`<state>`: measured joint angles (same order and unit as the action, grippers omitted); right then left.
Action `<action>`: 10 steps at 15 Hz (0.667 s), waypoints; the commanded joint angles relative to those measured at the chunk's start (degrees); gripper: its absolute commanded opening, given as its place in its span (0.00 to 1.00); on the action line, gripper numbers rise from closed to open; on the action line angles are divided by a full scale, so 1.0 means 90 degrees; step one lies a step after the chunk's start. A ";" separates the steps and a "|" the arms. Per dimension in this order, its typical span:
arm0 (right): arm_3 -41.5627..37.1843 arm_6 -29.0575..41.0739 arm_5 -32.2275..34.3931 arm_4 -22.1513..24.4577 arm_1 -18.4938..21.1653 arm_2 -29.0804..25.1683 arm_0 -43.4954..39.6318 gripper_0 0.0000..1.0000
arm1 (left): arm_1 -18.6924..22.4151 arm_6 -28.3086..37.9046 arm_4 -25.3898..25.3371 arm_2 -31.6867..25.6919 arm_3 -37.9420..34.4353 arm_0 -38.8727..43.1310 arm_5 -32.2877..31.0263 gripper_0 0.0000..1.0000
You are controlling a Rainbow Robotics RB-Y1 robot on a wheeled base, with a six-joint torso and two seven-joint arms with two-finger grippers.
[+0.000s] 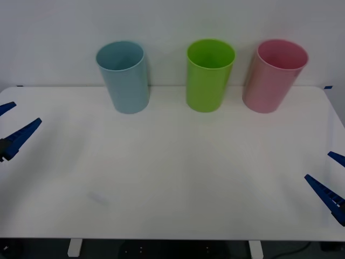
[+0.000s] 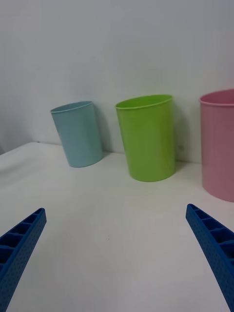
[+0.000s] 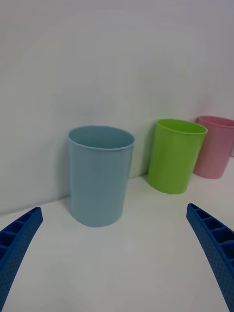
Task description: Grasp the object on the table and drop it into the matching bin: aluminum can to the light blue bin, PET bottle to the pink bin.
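Light blue bin [image 1: 123,75], pink bin [image 1: 274,74]: round tapered plastic; left end effector [image 1: 9,123], right end effector [image 1: 333,178] spread wide, ribbed blue.

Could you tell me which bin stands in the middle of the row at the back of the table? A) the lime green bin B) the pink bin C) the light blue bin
A: in the front view the lime green bin stands between the light blue bin on the robot's left and the pink bin on its right.

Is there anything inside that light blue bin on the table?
Looking down into the light blue bin from the front, the upper inside wall looks bare. Its bottom is hidden by the near wall, so I can't tell whether anything lies there.
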<state>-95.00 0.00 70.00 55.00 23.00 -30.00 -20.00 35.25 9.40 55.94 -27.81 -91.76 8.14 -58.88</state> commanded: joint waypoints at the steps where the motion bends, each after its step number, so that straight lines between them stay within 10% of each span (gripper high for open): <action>1: 0.0000 0.0000 0.0000 0.0000 0.0000 0.0000 0.0000 1.00 | -0.0001 -0.0361 -0.0043 -0.0152 -0.0088 0.0453 -0.0254 1.00; 10: 0.0000 0.0000 0.0000 0.0000 0.0000 0.0000 0.0000 1.00 | -0.0010 -0.0957 -0.0590 -0.0230 -0.0244 0.1488 -0.0469 1.00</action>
<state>-95.00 0.00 70.00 55.00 23.00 -30.00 -20.00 35.22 0.94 50.84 -29.89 -93.86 21.16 -63.03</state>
